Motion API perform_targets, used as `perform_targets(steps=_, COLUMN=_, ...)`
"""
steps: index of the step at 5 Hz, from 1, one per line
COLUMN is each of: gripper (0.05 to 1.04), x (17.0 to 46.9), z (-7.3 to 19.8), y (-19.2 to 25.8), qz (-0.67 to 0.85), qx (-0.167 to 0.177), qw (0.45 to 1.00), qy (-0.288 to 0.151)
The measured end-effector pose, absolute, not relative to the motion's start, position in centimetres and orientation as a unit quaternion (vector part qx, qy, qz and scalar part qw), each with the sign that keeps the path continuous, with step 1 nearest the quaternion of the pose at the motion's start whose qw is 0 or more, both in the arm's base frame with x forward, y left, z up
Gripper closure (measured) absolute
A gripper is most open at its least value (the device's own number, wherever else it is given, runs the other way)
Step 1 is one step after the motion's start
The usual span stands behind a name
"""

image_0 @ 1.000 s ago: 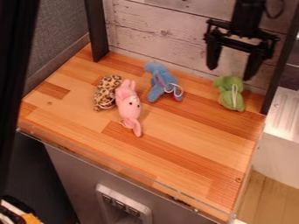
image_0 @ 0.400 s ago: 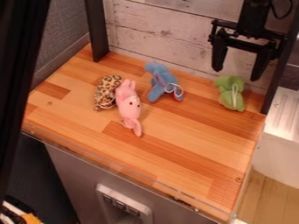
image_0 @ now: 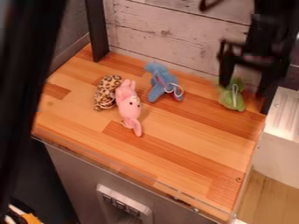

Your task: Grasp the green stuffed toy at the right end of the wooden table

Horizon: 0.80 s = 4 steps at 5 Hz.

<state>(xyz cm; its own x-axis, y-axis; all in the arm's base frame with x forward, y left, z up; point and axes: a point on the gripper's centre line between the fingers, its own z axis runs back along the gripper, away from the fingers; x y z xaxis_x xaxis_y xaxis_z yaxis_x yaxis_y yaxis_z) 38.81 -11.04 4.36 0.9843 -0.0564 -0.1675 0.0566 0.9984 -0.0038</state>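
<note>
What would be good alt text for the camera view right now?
An open black gripper hangs by a green plush toy near the right edge of a wooden surface. Farther left lie a blue plush toy, then a pink plush toy beside a leopard-print one.

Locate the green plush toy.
Camera view, right rear of the wooden tabletop: the green plush toy is by the open gripper, contact unclear, with the blue plush toy to its left in the image.
</note>
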Motion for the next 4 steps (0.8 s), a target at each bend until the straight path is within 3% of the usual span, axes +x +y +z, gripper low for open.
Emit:
perform_targets(steps=2, gripper=0.14, x=39.1, z=1.1, y=-10.7, qz=-0.03, qx=-0.006, qw=0.997, qy=0.064)
perform_targets(steps=4, gripper=0.697, x=39.1, z=0.8, y=-10.7, qz=-0.02, qx=-0.006, qw=0.998, qy=0.06)
